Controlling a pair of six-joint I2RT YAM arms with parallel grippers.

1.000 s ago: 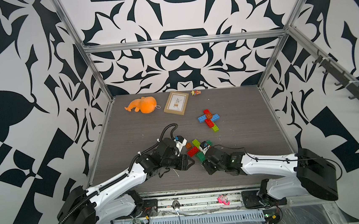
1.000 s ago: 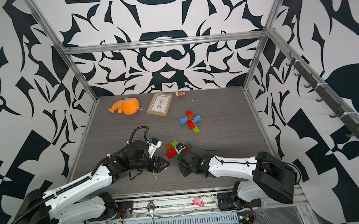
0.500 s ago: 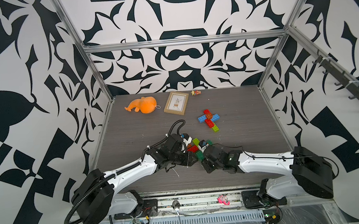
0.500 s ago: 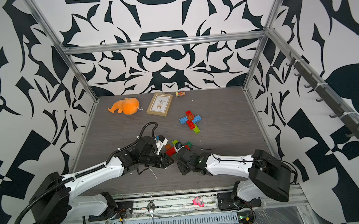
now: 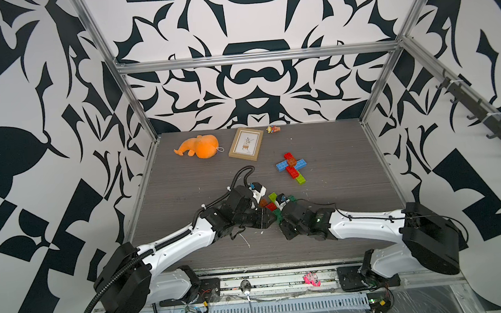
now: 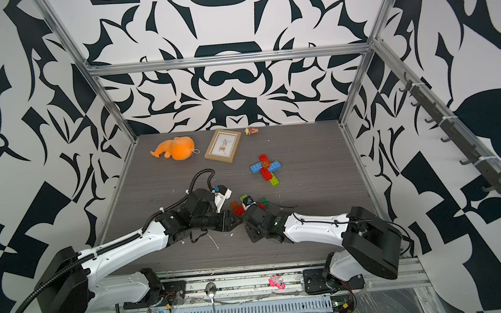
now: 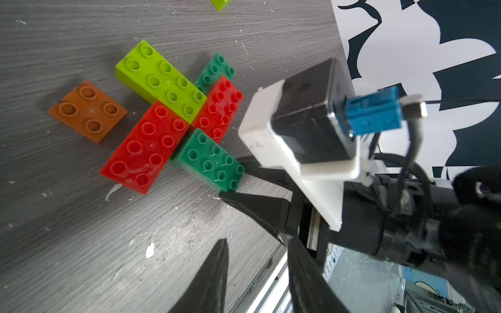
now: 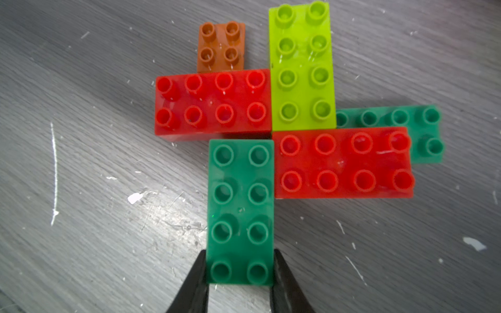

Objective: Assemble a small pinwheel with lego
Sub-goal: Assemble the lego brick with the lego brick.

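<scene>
Four lego bricks lie in a pinwheel shape on the grey table: two red [image 8: 212, 101] [image 8: 343, 165], one lime green [image 8: 302, 70] and one dark green [image 8: 240, 211]. My right gripper [image 8: 239, 261] is shut on the outer end of that dark green brick. A second dark green brick [image 8: 425, 130] lies partly under the red and lime ones. An orange-brown square [image 8: 221, 46] lies near the left red brick. In both top views the cluster [image 5: 272, 203] [image 6: 241, 205] sits between the arms. My left gripper [image 7: 257, 244] is open and empty, beside the right gripper's fingers [image 7: 244, 203].
A second cross of blue, red, lime and orange-brown bricks [image 5: 291, 167] lies farther back. An orange plush toy [image 5: 201, 146], a picture frame [image 5: 246, 144] and a small figure [image 5: 272, 129] are near the back wall. The table's front edge [image 7: 273, 260] is close to the left gripper.
The left arm has swung right and forward toward the brick cluster, and its jaws have narrowed a little. The right gripper has kept its hold on the dark green brick.
</scene>
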